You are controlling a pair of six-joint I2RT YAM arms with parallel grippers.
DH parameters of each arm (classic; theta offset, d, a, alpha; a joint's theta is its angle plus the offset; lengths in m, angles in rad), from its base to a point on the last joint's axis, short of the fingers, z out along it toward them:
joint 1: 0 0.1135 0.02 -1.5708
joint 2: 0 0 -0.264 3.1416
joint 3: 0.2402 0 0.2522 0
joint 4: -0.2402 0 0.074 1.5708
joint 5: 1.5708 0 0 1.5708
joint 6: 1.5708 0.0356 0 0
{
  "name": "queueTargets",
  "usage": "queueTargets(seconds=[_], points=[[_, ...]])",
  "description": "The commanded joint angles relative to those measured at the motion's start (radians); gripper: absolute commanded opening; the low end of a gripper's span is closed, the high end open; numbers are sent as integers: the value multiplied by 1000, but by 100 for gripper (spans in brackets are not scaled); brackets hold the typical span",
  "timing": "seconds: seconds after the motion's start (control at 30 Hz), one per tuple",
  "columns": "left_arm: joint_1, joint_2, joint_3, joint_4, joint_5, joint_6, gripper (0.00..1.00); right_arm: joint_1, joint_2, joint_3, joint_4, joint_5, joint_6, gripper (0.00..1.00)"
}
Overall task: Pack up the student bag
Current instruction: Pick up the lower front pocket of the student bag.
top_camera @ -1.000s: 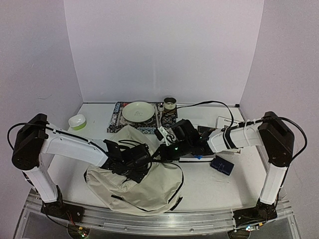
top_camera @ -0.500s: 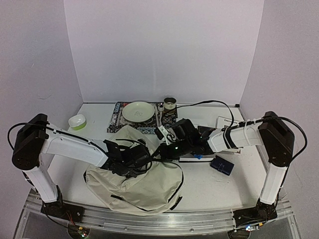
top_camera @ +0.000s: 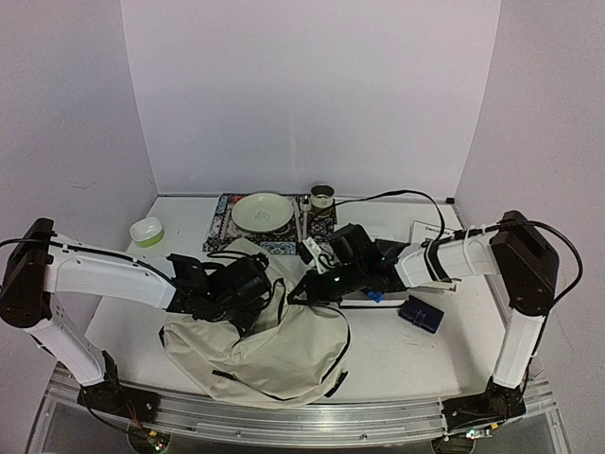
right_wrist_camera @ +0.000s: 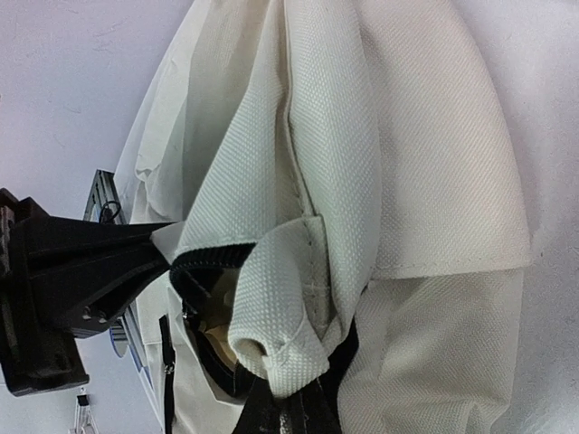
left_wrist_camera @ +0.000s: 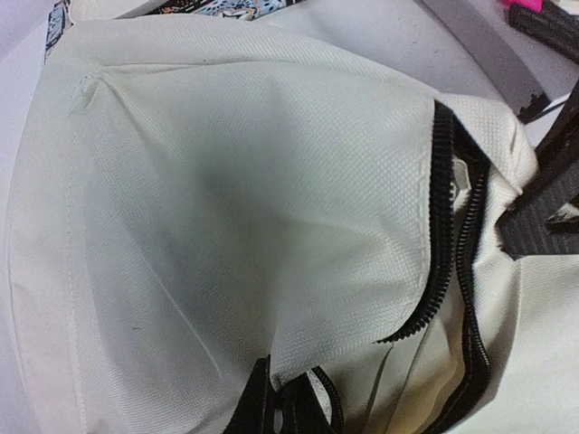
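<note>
While the student bag (top_camera: 274, 350) lies slumped on the near half of the table (top_camera: 406, 355), between the two arm bases and a little to the left of centre, both arms reach in over its upper edge. The left gripper (left_wrist_camera: 276, 402) is pressed together on a pinch of the bag's cream fabric, its dark fingers meeting at the bottom of the left wrist view. Just beyond them a broad panel of cloth bulges upward. The black zip (left_wrist_camera: 443, 226) runs along the right side of that panel and stands parted.

The right gripper (right_wrist_camera: 288, 405) is likewise clamped, nipping a rolled fold of the same cream fabric beside the dark rim of the opening. Whether its fingers also catch the zip tape is hard to tell, since the fold covers them. From the right wrist view, the other arm's black gripper body sits on the left, touching the bag's edge. In the overhead view the two grippers sit close together, on either side of the opening, with the bag's mouth between them.

Behind the bag, a pale plate (top_camera: 262, 211) rests on a patterned placemat (top_camera: 219, 227), with a small tin (top_camera: 322, 197) just to its right. A green-and-white bowl (top_camera: 146, 231) stands further left. Near the right arm lie a dark blue case (top_camera: 421, 313) and a printed sheet (top_camera: 430, 230).
</note>
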Motion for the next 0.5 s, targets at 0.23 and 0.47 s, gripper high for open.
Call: queueTargets(seconds=[0.23, 0.47], points=[[7, -114, 62, -33, 179, 43, 0, -17, -10, 124, -187, 107, -156, 6], [23, -147, 116, -60, 282, 45, 0, -20, -51, 181, -333, 172, -272, 21]])
